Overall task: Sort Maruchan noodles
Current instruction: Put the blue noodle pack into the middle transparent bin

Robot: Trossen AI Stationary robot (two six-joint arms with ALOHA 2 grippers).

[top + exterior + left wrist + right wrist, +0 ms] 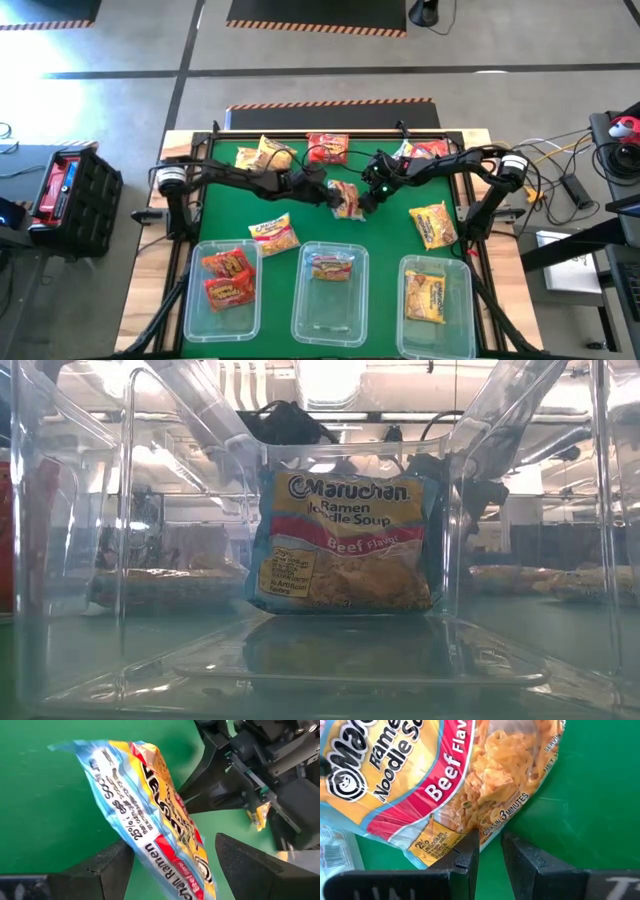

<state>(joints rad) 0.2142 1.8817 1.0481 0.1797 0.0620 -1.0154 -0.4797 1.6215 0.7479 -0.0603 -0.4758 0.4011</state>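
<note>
Both arms meet over the table's middle. A yellow-pink Beef Maruchan packet [347, 200] hangs tilted between them, above the green mat. My left gripper [175, 870] has it between its fingers. My right gripper [490, 842] faces it from the right, its fingers a narrow gap apart at the packet's edge [481, 831]. Whether they touch it, I cannot tell. Loose packets lie flat on the mat: yellow [262, 157], red [328, 148], red [425, 150], yellow [433, 222] and yellow-red [274, 233]. My left gripper has its two fingers open around the Beef packet, at the end marked "Ramen" [172, 865]. The fingers slant down from the table's left. The packet's other end [100, 760] sticks out beyond the fingertips, tilted and clear of the mat.
Three clear tubs stand along the near edge: the left one [190, 310] holds two red packets, the middle one [300, 310] one yellow-pink packet [345, 540] leaning on its far wall, the right one [470, 310] a yellow packet. Cables and gear lie beyond the right edge.
</note>
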